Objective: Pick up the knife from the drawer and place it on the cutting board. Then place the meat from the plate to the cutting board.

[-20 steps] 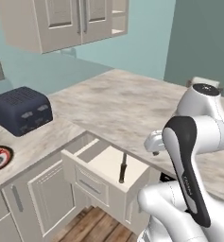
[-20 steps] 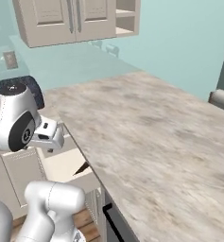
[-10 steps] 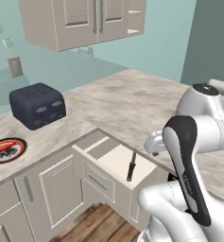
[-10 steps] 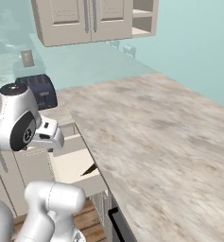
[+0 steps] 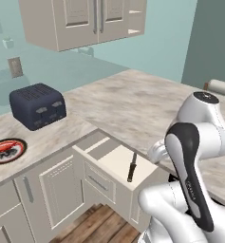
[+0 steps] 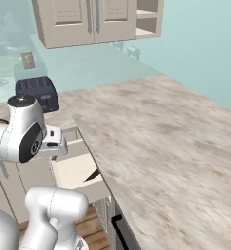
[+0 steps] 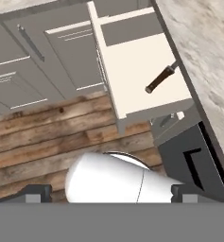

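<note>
Pale teal walls [image 5: 171, 38] backed a mottled grey stone countertop [image 5: 133, 99] that turned a corner. Cream panelled wall cabinets [image 5: 80, 21] hung above, matching base cabinets [image 5: 52, 185] stood below, over a brown plank floor [image 7: 47, 137]. A dark blue toaster [image 5: 38, 105] sat near a wall socket [image 5: 15, 67].

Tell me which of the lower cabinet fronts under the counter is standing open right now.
The drawer at the counter's corner, pulled out with the knife lying inside it. The panelled cabinet door beside it, with the vertical handle, is shut.

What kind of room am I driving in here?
A kitchen, rendered: a toaster on a marble-look counter, wall cabinets above, and an open drawer holding a knife.
</note>
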{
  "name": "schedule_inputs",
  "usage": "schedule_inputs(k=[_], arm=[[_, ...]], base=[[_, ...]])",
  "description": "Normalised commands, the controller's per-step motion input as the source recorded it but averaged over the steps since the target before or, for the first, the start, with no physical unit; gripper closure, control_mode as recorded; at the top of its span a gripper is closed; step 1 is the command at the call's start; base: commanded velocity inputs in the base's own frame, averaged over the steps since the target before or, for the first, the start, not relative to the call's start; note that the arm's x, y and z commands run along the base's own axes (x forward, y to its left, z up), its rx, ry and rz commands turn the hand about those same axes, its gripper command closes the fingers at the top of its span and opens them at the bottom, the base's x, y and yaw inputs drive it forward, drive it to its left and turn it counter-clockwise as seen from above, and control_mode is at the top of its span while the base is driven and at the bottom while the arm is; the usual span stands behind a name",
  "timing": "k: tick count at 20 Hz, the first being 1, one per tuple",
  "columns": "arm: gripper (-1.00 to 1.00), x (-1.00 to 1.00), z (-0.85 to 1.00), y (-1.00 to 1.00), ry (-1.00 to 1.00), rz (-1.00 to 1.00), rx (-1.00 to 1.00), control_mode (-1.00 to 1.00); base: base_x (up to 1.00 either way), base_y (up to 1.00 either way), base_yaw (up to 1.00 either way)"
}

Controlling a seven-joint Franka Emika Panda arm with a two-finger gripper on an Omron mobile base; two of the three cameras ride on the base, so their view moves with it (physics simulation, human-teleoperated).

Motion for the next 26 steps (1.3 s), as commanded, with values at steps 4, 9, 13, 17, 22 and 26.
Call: schedule_inputs(k=[4, 9, 13, 17, 22, 26], arm=[[-1.00, 0.00, -0.28, 0.50, -0.05, 0.00, -0.12, -1.00], [-1.00, 0.13, -0.15, 0.55, -0.09, -0.06, -0.10, -1.00], [-1.00, 0.16, -0.27, 0.29, -0.03, -0.02, 0.00, -1.00], [-1.00, 0.23, -0.14, 0.01, 0.05, 0.00, 0.00, -1.00], [-1.00, 0.34, -0.19, 0.00, 0.06, 0.00, 0.00, -1.00], [-1.00, 0.51, -0.37, 0.00, 0.13, 0.00, 0.00, -1.00]], base=[[0.00, 0.00, 0.00], [0.00, 0.00, 0.00], [0.00, 0.00, 0.00], [0.00, 0.00, 0.00], [0.00, 0.00, 0.00], [0.00, 0.00, 0.00]])
